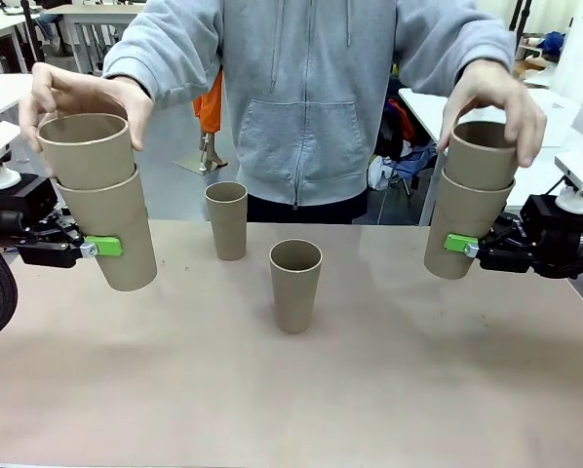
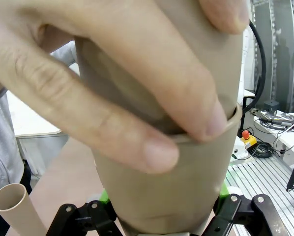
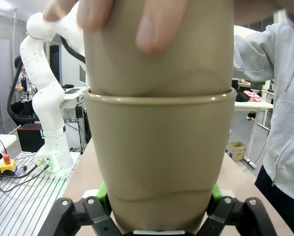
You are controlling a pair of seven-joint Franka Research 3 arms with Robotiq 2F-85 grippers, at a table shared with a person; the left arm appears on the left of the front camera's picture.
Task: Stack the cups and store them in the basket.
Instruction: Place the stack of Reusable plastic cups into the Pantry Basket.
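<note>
My left gripper (image 1: 104,247) is shut on a tan cup (image 1: 116,234) held upright above the table's left side. The person's hand (image 1: 77,93) lowers a second cup (image 1: 87,148) into it. On the right, my right gripper (image 1: 459,244) is shut on another tan cup (image 1: 462,229), and the person's other hand (image 1: 496,97) pushes a cup (image 1: 482,153) into that one. Two more cups stand on the table, one (image 1: 227,220) toward the back and one (image 1: 295,285) in the middle. In the left wrist view the held cup (image 2: 171,191) sits between green pads under the hand (image 2: 112,88). The right wrist view shows its held cup (image 3: 159,157). The basket is out of view.
The person in a grey hoodie (image 1: 306,97) stands at the far edge of the brown table (image 1: 291,390). Another standing cup (image 2: 16,209) appears at the lower left of the left wrist view. My left arm (image 3: 46,98) rises beyond the right cup.
</note>
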